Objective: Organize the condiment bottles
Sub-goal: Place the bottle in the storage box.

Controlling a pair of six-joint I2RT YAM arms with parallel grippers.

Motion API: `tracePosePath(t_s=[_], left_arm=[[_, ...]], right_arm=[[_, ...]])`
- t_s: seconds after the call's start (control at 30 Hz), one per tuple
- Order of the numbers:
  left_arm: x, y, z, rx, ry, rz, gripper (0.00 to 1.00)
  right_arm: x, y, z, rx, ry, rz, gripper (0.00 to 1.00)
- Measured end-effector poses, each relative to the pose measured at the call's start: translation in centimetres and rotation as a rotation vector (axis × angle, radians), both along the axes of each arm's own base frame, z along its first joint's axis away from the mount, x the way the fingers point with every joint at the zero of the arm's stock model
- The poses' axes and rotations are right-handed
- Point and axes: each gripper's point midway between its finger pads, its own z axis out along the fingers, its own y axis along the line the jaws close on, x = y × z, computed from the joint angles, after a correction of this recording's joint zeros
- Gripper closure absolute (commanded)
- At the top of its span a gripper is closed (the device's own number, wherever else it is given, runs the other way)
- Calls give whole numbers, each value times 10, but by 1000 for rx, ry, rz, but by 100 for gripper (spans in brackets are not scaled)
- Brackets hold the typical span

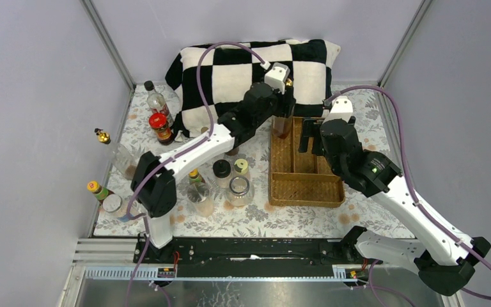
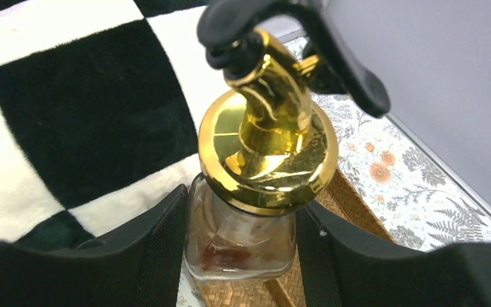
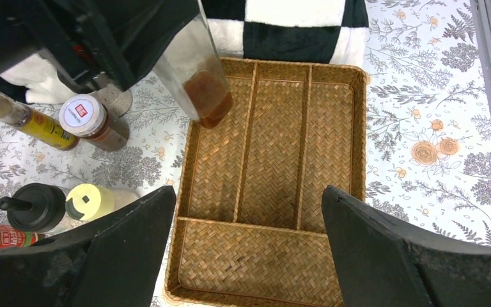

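Entry: placing step, left arm. My left gripper [image 2: 240,256] is clenched on the gold-topped bottle [image 2: 265,153], with the fingers [image 2: 160,249] pressing either side of the glass body just under the gold collar. The bottle holds only a little reddish-brown liquid at the bottom. Position: it hangs at the far left corner of the wicker tray [image 3: 272,160], base over the far end of the leftmost long compartment and close to the outer rim. From the right wrist view it looks tilted, top leaning away from the tray, and I cannot tell whether the base touches the weave yet. My right gripper [image 3: 248,198] is spread wide and empty, hovering above the middle of the tray. The tray shows nothing else inside it. The yellow-capped bottle [image 3: 89,201], black-capped bottle [image 3: 35,206] and red-capped bottle [image 1: 160,126] stand on the table left of the tray, not sorted yet. Judgement on doing this well: bring the bottle upright first, then shift it slightly inward so the base clears the rim and the divider. Lower slowly until the weave takes the weight. Open only when it stands flat, and lift straight up so the fingers do not catch the gold spout. A tall, top-heavy bottle on uneven wicker may tip, so the tilt is the main risk. The checkered pillow [image 1: 256,61] lies just behind.
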Motion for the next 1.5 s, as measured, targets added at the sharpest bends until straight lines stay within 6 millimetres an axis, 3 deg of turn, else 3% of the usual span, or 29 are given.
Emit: tracePosePath(t_s=[0.47, 0.93, 1.1, 1.2, 1.27, 1.3, 1.33, 1.5], left_arm=[[47, -19, -84, 47, 60, 113, 91], [76, -15, -96, -2, -3, 242, 92], [80, -12, -95, -14, -15, 272, 71], [81, -11, -94, -20, -17, 281, 38], [81, -11, -95, -23, -18, 282, 23], [80, -11, -96, -22, -17, 282, 6], [80, -11, -96, -30, -21, 282, 2], [76, -9, -75, -73, -51, 273, 1]], right_arm=[[4, -5, -11, -12, 17, -1, 8], [7, 6, -51, -20, 87, 48, 8], [8, 9, -59, -18, 100, 60, 8], [9, 10, -61, -15, 104, 63, 8], [9, 11, -63, -15, 106, 64, 8], [9, 11, -63, -15, 108, 66, 8], [9, 12, -64, -14, 110, 68, 8], [7, 15, -67, -1, 120, 81, 8]])
